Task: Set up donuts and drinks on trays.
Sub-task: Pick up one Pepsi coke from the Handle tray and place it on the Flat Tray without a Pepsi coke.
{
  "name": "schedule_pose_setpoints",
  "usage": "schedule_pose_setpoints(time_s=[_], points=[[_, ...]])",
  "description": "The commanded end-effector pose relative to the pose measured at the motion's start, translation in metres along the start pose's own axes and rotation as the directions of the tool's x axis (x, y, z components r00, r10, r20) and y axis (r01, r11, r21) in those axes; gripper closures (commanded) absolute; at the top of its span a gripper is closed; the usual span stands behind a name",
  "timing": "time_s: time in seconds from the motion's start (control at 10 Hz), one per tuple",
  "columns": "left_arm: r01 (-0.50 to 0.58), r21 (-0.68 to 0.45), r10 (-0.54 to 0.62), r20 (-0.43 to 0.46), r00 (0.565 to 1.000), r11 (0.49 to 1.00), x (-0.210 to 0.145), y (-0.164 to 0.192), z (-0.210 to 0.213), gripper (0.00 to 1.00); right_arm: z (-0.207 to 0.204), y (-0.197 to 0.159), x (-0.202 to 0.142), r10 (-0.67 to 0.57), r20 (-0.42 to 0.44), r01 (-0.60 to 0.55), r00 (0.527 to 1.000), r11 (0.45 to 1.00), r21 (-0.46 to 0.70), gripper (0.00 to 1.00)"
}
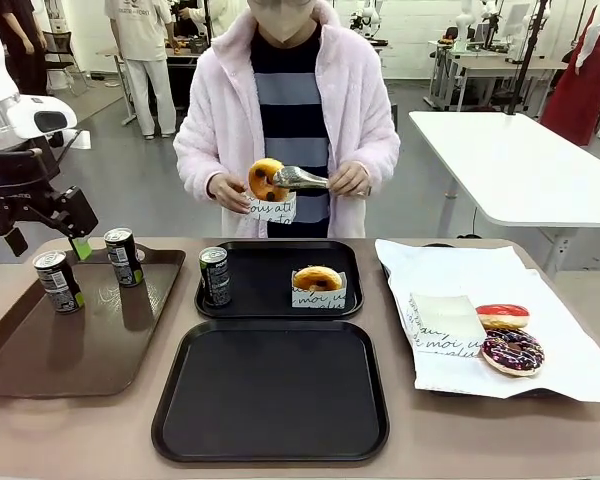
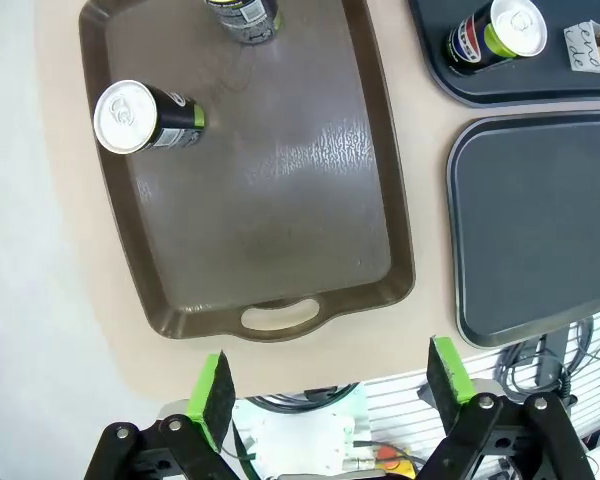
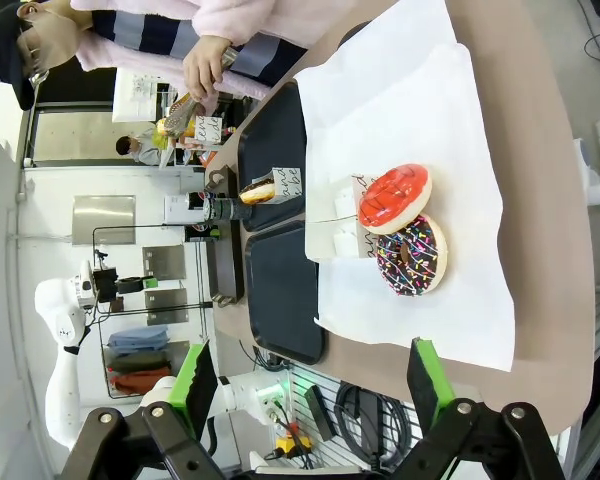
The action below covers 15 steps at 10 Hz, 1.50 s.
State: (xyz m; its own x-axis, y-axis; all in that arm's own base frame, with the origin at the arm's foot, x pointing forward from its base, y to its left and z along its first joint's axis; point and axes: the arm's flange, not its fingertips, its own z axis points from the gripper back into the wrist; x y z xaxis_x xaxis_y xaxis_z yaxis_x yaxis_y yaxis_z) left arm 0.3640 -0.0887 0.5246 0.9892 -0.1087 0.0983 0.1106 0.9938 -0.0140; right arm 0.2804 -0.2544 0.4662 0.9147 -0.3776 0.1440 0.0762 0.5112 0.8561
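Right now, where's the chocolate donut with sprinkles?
In the front view, the chocolate donut lies on the white paper at the right, in front of the red-iced donut.

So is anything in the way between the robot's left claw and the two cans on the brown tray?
No, nothing I can see. The left gripper hangs open, looking down at the brown tray. The near can and the far can stand apart there, with only bare tray around them.

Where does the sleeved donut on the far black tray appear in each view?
Front view: sleeved donut, centre.
Left wrist view: sleeved donut, top right edge.
Right wrist view: sleeved donut, left of centre, upper half.
Shared landmark: the far black tray under it.
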Motion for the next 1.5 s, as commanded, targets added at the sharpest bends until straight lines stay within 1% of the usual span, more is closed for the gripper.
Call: schedule_pose_setpoints(time_s=[0.0, 0.3, 0.4, 0.5, 0.6, 0.8, 0.9, 1.0, 1.1, 1.2, 1.3, 1.4], points=[[0.010, -0.001, -0.010, 0.008, 1.000, 1.000, -0.002, 0.000, 0.003, 0.00, 0.001, 0.000, 0.001, 0.011, 0.009, -0.012, 1.000, 1.000, 0.018, 0.00], [0.005, 0.002, -0.005, 0.005, 1.000, 1.000, -0.001, -0.002, 0.002, 0.00, 0.001, 0.000, 0.001, 0.011, 0.009, -0.012, 1.000, 1.000, 0.018, 0.00], [-0.068, 0.036, 0.067, 0.043, 0.997, 0.997, 0.010, 0.011, -0.008, 0.00, 0.001, 0.000, 0.001, 0.011, 0.009, -0.012, 1.000, 1.000, 0.018, 0.00], [-0.086, 0.025, 0.085, 0.034, 0.996, 0.996, 0.040, 0.025, -0.023, 0.00, 0.001, 0.000, 0.001, 0.011, 0.009, -0.012, 1.000, 1.000, 0.018, 0.00], [-0.093, 0.033, 0.092, 0.009, 0.996, 0.995, 0.077, 0.033, -0.032, 0.00, 0.001, 0.000, 0.001, 0.011, 0.009, -0.012, 1.000, 1.000, 0.018, 0.00], [-0.201, 0.013, 0.200, 0.038, 0.979, 0.980, 0.103, 0.068, -0.048, 0.00, 0.001, 0.000, 0.001, 0.011, 0.009, -0.012, 1.000, 1.000, 0.018, 0.00], [-0.246, 0.051, 0.243, 0.052, 0.969, 0.968, 0.139, 0.078, -0.053, 0.00, 0.001, 0.000, 0.001, 0.011, 0.009, -0.012, 1.000, 1.000, 0.018, 0.00], [-0.309, 0.085, 0.303, 0.081, 0.950, 0.947, 0.152, 0.089, -0.057, 0.00, 0.001, 0.000, 0.001, 0.011, 0.009, -0.012, 1.000, 1.000, 0.018, 0.00], [-0.356, 0.092, 0.349, 0.083, 0.933, 0.930, 0.151, 0.100, -0.060, 0.00, 0.001, 0.000, 0.001, 0.011, 0.009, -0.012, 1.000, 1.000, 0.018, 0.00], [-0.357, 0.110, 0.350, 0.074, 0.934, 0.928, 0.157, 0.101, -0.057, 0.00, 0.001, 0.000, 0.001, 0.011, 0.009, -0.012, 1.000, 1.000, 0.018, 0.00], [-0.395, 0.150, 0.391, 0.052, 0.919, 0.907, 0.145, 0.103, -0.052, 0.00, 0.001, 0.000, 0.001, 0.011, 0.009, -0.012, 1.000, 1.000, 0.018, 0.00], [-0.329, 0.073, 0.324, 0.082, 0.943, 0.941, 0.156, 0.107, -0.063, 0.00, 0.001, 0.000, 0.001, 0.011, 0.009, -0.012, 1.000, 1.000, 0.018, 0.00]])
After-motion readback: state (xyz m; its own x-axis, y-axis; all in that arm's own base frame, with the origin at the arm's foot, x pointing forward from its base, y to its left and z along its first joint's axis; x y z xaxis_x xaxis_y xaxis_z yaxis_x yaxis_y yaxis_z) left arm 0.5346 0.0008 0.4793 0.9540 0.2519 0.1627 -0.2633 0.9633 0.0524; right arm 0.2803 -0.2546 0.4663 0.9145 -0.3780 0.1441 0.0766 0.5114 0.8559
